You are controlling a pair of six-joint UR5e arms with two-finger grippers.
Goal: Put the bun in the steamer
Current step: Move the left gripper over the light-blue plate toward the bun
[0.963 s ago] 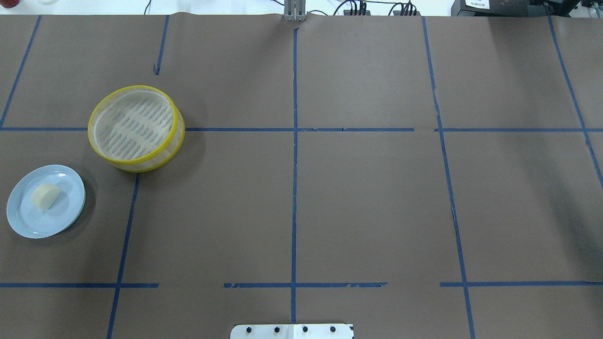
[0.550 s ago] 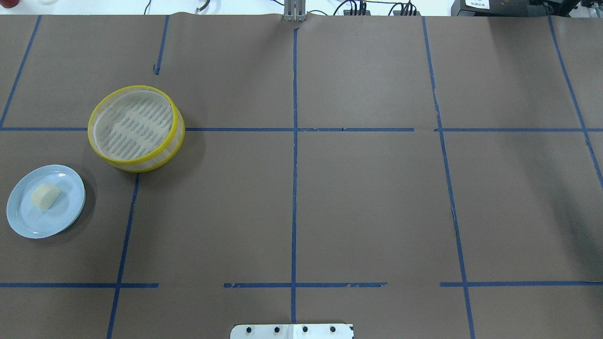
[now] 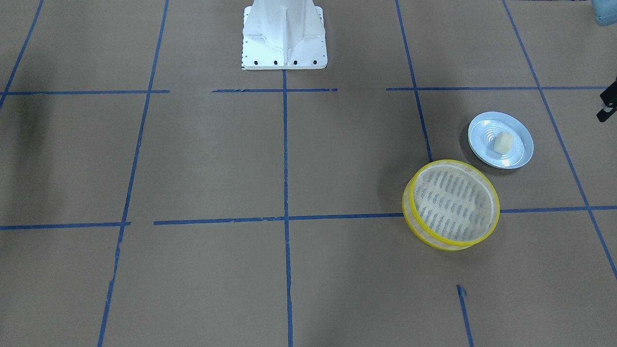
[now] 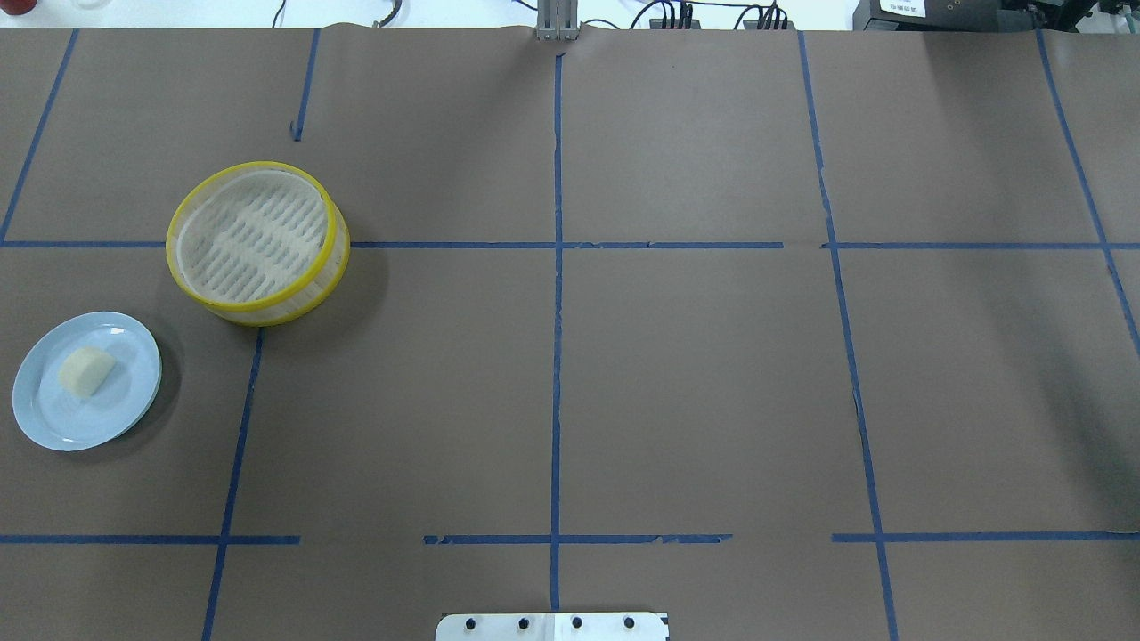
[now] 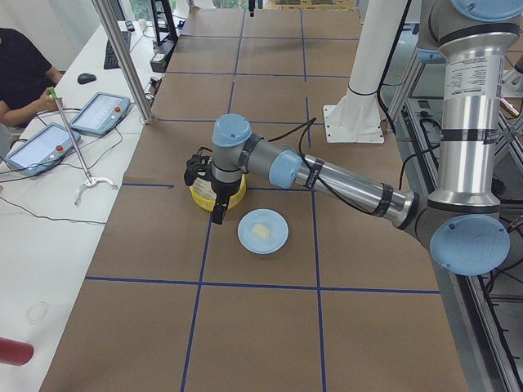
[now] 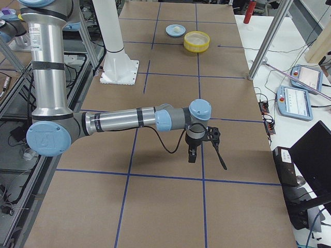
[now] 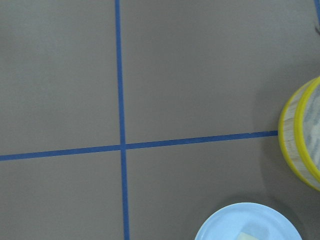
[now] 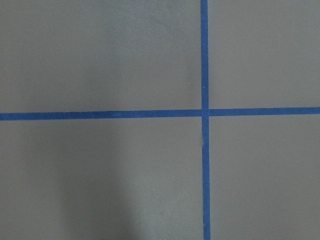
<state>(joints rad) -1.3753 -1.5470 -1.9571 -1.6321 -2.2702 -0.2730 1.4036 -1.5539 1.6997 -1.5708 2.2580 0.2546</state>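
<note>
The cream-white bun [image 4: 86,370] lies on a pale blue plate [image 4: 49,418] at the table's left side. It also shows in the front view [image 3: 503,142]. The yellow-rimmed steamer [image 4: 267,307] stands empty just beyond the plate, its slotted floor bare [image 3: 424,236]. My left gripper [image 5: 216,214] hangs high beside them, outside the overhead view; only a black sliver [image 3: 605,108] shows in the front view. I cannot tell whether it is open or shut. Its wrist view shows the plate's edge [image 7: 230,225] and the steamer's wall [image 7: 299,150]. My right gripper [image 6: 192,155] hangs far off over bare table; I cannot tell its state.
The white robot base [image 3: 284,33] stands at the near middle edge. Blue tape lines cross the brown table. An operator sits past the far edge with a grabber stick [image 5: 69,139] and tablets [image 5: 98,110]. A metal post [image 5: 122,57] stands at that edge.
A thin tool tip has come into view past the table's far edge. The bun, plate and steamer have not moved.
</note>
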